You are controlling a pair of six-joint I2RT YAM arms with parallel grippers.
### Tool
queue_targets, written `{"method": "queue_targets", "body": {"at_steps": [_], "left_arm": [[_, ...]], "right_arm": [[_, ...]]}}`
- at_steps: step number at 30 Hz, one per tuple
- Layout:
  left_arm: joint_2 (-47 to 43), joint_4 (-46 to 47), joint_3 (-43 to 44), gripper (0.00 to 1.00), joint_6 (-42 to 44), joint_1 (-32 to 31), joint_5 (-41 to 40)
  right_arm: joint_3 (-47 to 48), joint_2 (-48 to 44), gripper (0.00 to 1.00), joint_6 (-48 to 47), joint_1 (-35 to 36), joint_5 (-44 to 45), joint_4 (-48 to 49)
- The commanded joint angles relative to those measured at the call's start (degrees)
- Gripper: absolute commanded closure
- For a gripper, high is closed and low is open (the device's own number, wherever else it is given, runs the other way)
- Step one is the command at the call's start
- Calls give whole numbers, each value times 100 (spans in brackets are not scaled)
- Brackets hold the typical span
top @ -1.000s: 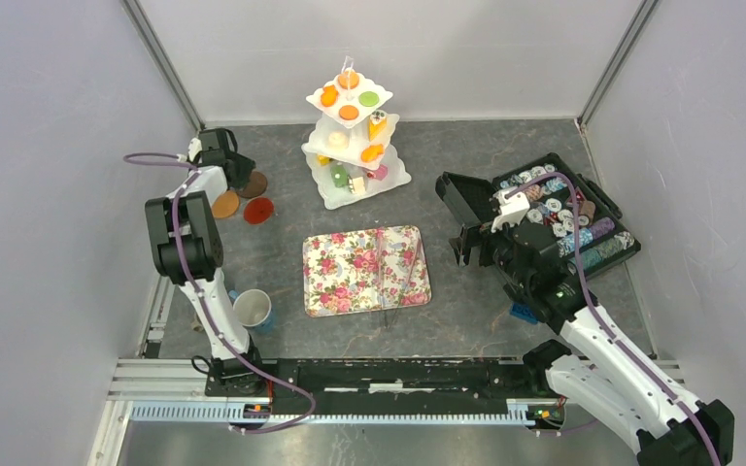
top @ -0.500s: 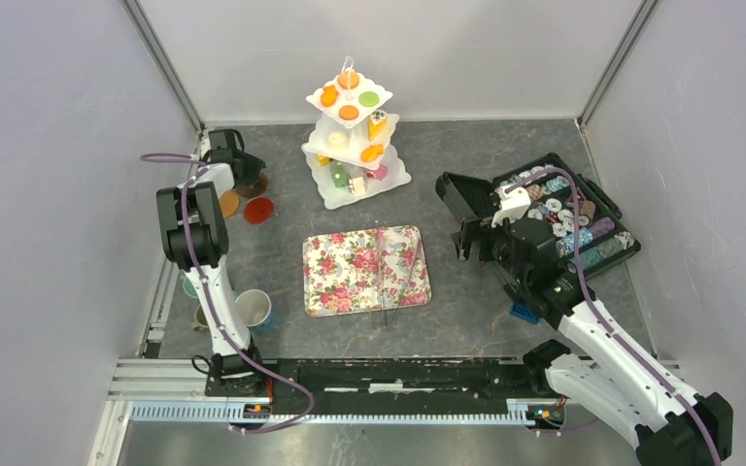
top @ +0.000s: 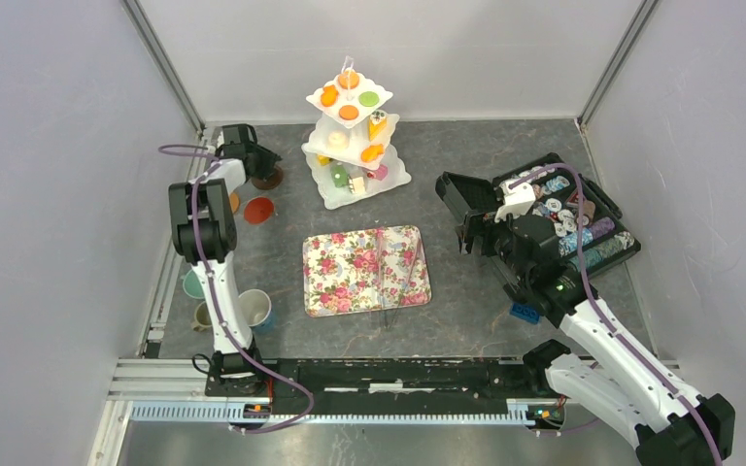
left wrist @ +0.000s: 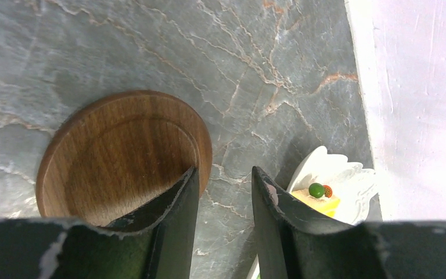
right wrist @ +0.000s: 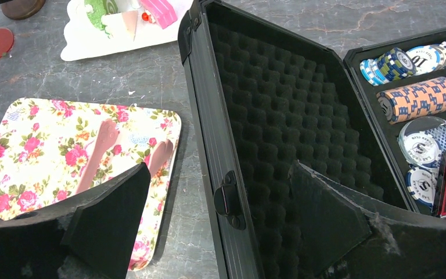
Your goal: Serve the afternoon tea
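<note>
Tea things: a white three-tier stand at far centre carries small cakes and biscuits in orange, green, yellow and pink. Three round saucers lie to its left:
- a dark brown wooden saucer, flat, with visible grain and a shallow ring groove
- a red-orange saucer nearer
- a tan saucer, mostly hidden by the left arm

Three cups stand at near left beside the left arm: teal cup, tan cup and a white cup with a blue outside. A floral tray lies at centre.

Left gripper: narrowly parted, holding nothing. One finger is over the brown saucer's right edge and the other over bare surface, with the rim showing in the gap. Contact cannot be told.

Right gripper: spread wide and empty, its fingers either side of the raised lid edge of the black case at right. Chips fill the case's compartments.

Room: the brown saucer sits near the far-left corner, with a narrow bare strip between it and the stand's lowest tier. There is open surface between tray and case. A blue brick lies beside the right arm.
</note>
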Motion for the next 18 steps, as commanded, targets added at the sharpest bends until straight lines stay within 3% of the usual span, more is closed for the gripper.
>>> {"method": "queue_targets", "body": {"at_steps": [1, 13, 18], "left_arm": [[348, -268, 263, 54, -227, -66, 123], [657, -390, 790, 51, -266, -176, 463], [701, -753, 1275, 44, 0, -190, 552]], "right_arm": [[212, -21, 2, -57, 16, 121, 111], [203, -12, 2, -92, 16, 198, 127], [194, 10, 2, -76, 14, 152, 181]]}}
